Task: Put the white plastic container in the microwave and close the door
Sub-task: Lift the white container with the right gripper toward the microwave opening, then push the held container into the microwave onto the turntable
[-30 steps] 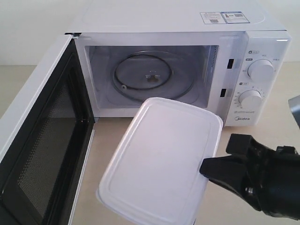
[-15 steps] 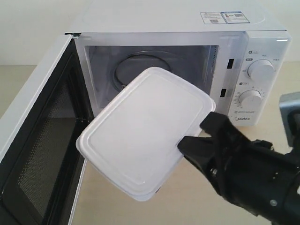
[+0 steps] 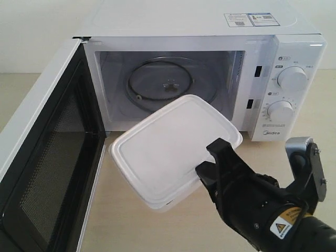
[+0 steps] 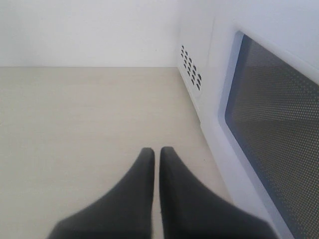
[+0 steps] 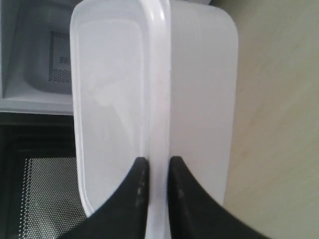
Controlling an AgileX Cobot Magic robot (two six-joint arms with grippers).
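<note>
The white plastic container [image 3: 170,149] hangs tilted in the air just in front of the microwave's [image 3: 210,31] open cavity, its lid facing up. My right gripper [image 3: 206,164] is shut on the container's [image 5: 149,99] rim at its near right corner; in the right wrist view the gripper [image 5: 155,164] has one finger on each side of the rim. The glass turntable [image 3: 160,84] lies bare inside. The door [image 3: 47,152] stands swung wide open at the left, mesh face showing. My left gripper [image 4: 156,152] is shut on nothing, low over the table beside the door's outer window [image 4: 274,124].
The microwave's two dials [image 3: 292,79] sit on its right panel, close above my right arm [image 3: 273,210]. Light wooden tabletop [image 3: 131,220] shows between the open door and the arm. A plain wall stands behind.
The container was first swung up and left toward the cavity, then lowered and levelled somewhat. My right arm has come further into view from the lower right.
</note>
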